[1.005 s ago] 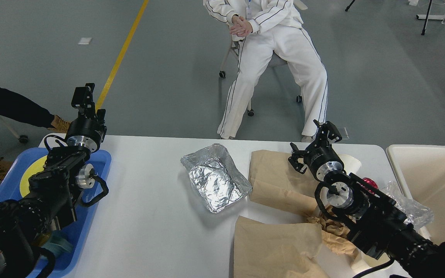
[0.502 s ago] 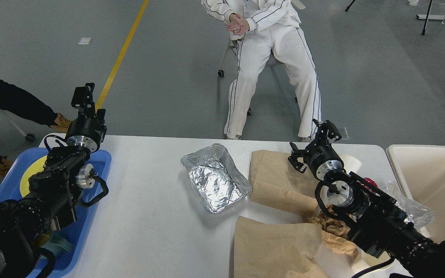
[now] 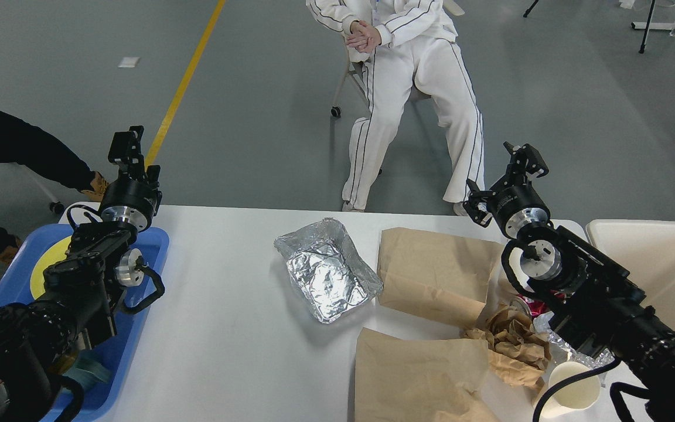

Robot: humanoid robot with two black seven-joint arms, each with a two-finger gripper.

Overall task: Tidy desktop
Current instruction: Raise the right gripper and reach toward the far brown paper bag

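Note:
The white desktop (image 3: 226, 328) carries a crumpled foil tray (image 3: 329, 269) in the middle. Right of it lie two flat brown paper bags (image 3: 431, 272) (image 3: 419, 375), crumpled brown paper (image 3: 510, 346), a red can (image 3: 528, 305), clear plastic wrap (image 3: 572, 349) and a paper cup (image 3: 572, 384). My right gripper (image 3: 498, 180) is open and empty, raised above the desktop's far right edge. My left gripper (image 3: 129, 153) is raised over the far left corner above the blue tray; it is open.
A blue tray (image 3: 153, 240) with a yellow plate (image 3: 41, 275) stands at the left edge, under my left arm. A beige bin (image 3: 665, 264) stands at the right. A person in white (image 3: 408, 76) sits just beyond the far edge.
My right arm has lifted and swung back and to the right, off the upper brown bag, uncovering the red can and the paper cup. The left arm has not moved.

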